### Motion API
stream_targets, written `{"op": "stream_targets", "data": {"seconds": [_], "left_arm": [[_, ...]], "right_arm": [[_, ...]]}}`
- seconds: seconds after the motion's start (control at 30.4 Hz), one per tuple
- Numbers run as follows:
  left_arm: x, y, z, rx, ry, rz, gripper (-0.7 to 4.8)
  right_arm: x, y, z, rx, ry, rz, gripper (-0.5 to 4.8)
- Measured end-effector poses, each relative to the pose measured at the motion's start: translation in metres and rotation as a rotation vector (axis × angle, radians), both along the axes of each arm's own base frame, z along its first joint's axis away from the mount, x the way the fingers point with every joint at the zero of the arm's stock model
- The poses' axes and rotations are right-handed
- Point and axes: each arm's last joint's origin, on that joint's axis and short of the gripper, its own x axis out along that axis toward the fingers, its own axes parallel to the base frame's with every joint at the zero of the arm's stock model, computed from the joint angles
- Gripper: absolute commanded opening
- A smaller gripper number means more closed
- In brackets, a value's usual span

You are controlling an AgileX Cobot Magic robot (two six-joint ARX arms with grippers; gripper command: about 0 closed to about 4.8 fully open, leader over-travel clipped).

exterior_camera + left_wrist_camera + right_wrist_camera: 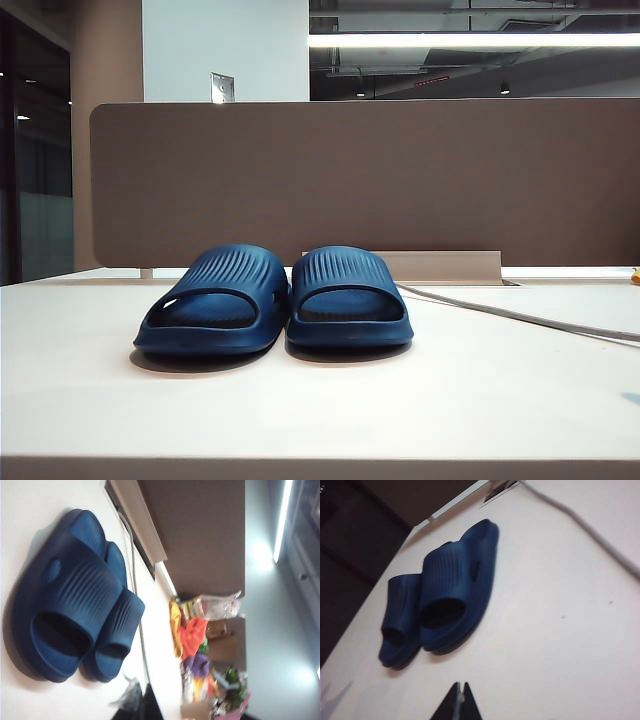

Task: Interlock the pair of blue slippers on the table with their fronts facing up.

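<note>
Your two blue slippers [275,300] sit side by side near the middle of the off-white table [320,420], soles down and open toes toward the exterior camera, their inner edges touching or nearly so and their ribbed straps facing up. Behind them stands the brown divider panel [400,180], and a grey cable [520,318] trails across the table to the right of the pair. Neither arm shows in that exterior view. Your right wrist camera supplies what it misses: the right end effector [458,700] hangs at the frame's edge, well short of the slippers, its two dark fingers pressed together and holding nothing. It also shows an oval vent hole [474,570] in the side of the nearer slipper. Your left wrist camera looks along the pair from the other side and picks up a heap of brightly coloured items [200,650] past the table's far edge, hidden from the exterior view. The left end effector itself cannot be made out there beyond a dark shape at the frame's edge; it is closed and empty-handed, with both slippers lying free on the table.
</note>
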Motion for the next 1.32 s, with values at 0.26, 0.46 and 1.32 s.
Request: {"op": "stream_targets", "data": {"seconds": [0.26, 0.46, 1.32], "left_arm": [[0.019, -0.008, 0.004, 0.161, 0.062, -0.216, -0.05], [0.034, -0.015, 0.002, 0.227, 0.107, -0.245, -0.05], [0.055, -0.081, -0.011, 0.294, 0.113, -0.101, -0.05]], "right_arm": [[-0.003, 0.004, 0.006, 0.104, 0.042, 0.141, -0.04], [-0.006, 0.004, 0.022, 0.128, 0.037, 0.141, -0.05], [0.004, 0.024, 0.031, 0.203, 0.105, 0.198, -0.05]]}}
